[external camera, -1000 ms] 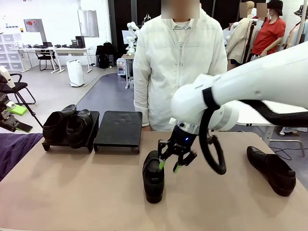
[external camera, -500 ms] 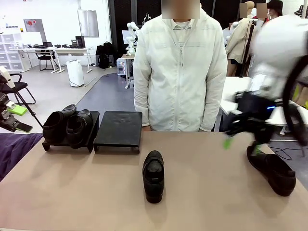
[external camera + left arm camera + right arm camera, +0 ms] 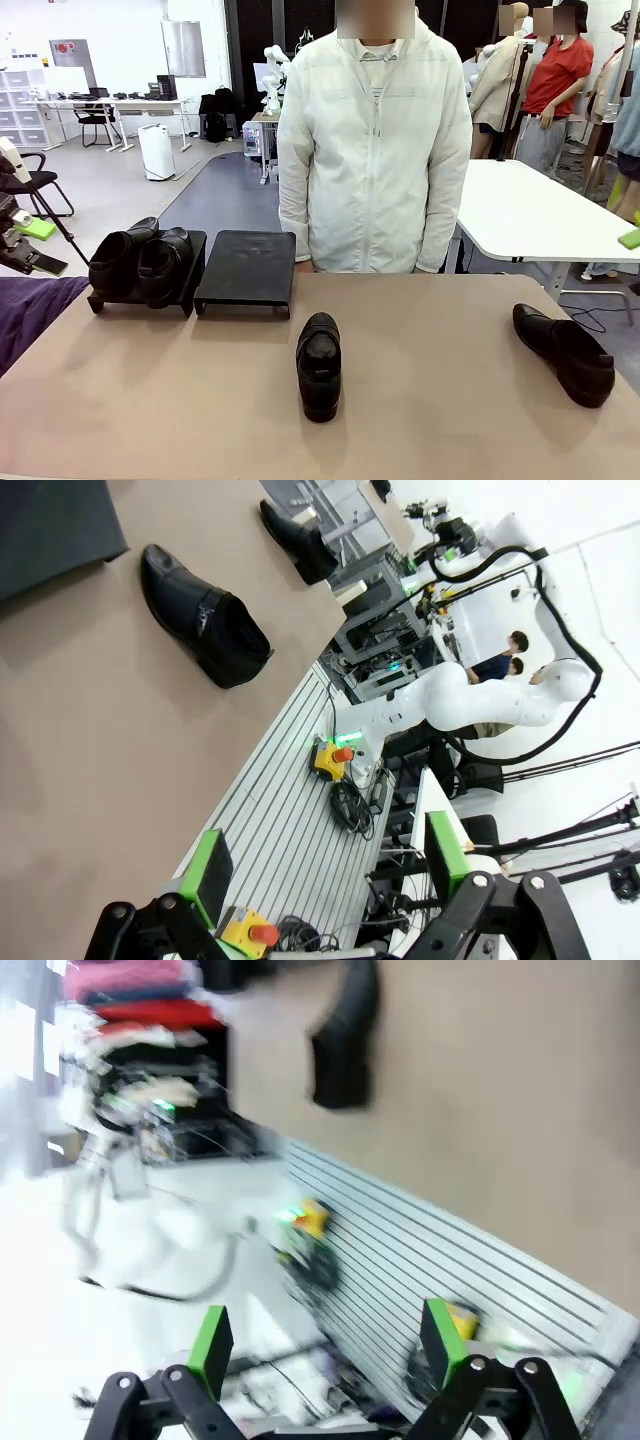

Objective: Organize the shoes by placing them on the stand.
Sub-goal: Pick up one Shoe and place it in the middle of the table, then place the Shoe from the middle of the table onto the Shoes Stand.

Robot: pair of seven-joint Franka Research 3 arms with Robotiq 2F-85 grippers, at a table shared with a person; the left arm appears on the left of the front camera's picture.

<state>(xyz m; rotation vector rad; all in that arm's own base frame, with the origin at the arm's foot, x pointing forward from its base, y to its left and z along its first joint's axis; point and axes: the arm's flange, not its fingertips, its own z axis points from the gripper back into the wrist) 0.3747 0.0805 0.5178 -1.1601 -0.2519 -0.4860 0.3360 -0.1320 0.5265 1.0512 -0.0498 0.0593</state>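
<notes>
Right gripper [image 3: 326,1345] pulled off centre shoe [image 3: 319,365], jaws wide; left gripper [image 3: 326,865] wide; left stand [image 3: 196,262] holds two shoes [image 3: 165,262].

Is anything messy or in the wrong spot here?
Yes. Two shoes lie loose on the table: the middle shoe lies front to back, and the right shoe sits askew near the edge. The other pair rests neatly on the left stand, while the second stand beside it holds no shoes.

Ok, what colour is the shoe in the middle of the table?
Black and slightly glossy. The shoe shows best in the left wrist view.
</notes>
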